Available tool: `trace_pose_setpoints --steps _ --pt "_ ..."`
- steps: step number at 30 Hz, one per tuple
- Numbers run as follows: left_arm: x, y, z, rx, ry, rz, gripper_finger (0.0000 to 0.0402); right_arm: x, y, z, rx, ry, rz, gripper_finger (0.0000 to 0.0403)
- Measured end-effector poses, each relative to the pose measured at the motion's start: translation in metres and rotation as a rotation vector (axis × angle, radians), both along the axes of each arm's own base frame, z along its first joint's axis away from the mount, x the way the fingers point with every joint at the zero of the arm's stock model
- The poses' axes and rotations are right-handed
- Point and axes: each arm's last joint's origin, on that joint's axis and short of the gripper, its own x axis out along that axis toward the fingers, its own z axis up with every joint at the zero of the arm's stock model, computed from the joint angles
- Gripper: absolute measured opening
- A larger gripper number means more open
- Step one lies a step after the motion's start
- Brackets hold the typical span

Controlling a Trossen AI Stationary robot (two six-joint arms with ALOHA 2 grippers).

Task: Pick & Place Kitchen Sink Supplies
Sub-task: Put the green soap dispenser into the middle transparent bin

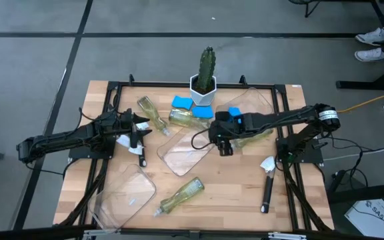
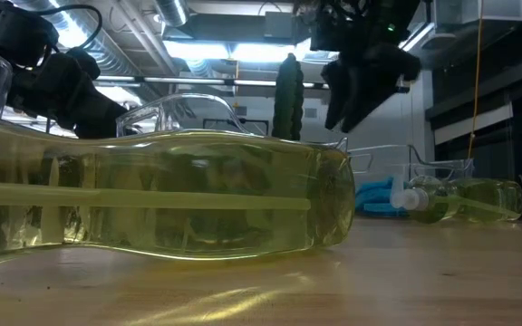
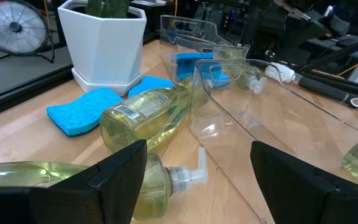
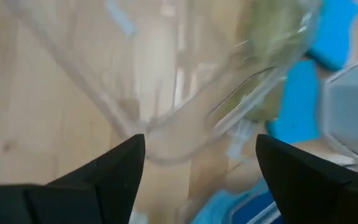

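Observation:
Several clear bottles of yellow-green liquid lie on their sides: two near the cactus [image 1: 153,113] [image 1: 182,119], one at the front [image 1: 182,195], one under my right arm [image 1: 255,137]. Blue sponges [image 1: 182,102] [image 1: 234,112] lie flat by the pot. A black-handled brush [image 1: 267,190] lies at the right, another [image 1: 139,150] by my left gripper. My left gripper [image 1: 142,127] stands open, level, facing the two bottles [image 3: 148,115]. My right gripper [image 1: 224,148] hangs open, slanting down over the middle clear tray [image 4: 166,93], with nothing between its fingers.
A green cactus in a white pot [image 1: 205,77] stands at the far middle. Clear trays lie at the middle [image 1: 185,153], far right [image 1: 259,103] and near left [image 1: 125,197]. Bare wood shows at the front right [image 1: 232,200]. Black frame rails [image 1: 105,167] run along the table's sides.

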Motion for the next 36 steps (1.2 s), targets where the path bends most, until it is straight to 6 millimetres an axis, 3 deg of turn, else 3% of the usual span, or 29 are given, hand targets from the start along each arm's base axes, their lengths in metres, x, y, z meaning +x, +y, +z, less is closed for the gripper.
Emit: trace_pose_setpoints --steps 8,17,31,36 --pt "0.000 0.000 0.000 0.000 0.000 -0.001 0.0281 -0.021 0.002 -0.019 0.021 0.210 0.007 0.0303" --pt "0.000 0.000 0.000 0.000 0.000 0.000 0.0281 -0.036 0.011 -0.049 0.010 0.317 0.092 0.0303" --pt "0.000 0.000 0.000 0.000 0.000 0.000 0.0281 -0.046 0.011 -0.087 -0.030 0.291 0.184 0.0301" --pt "0.000 0.000 0.000 0.000 0.000 0.000 0.0281 -0.046 0.011 -0.088 -0.025 0.282 0.171 0.0265"
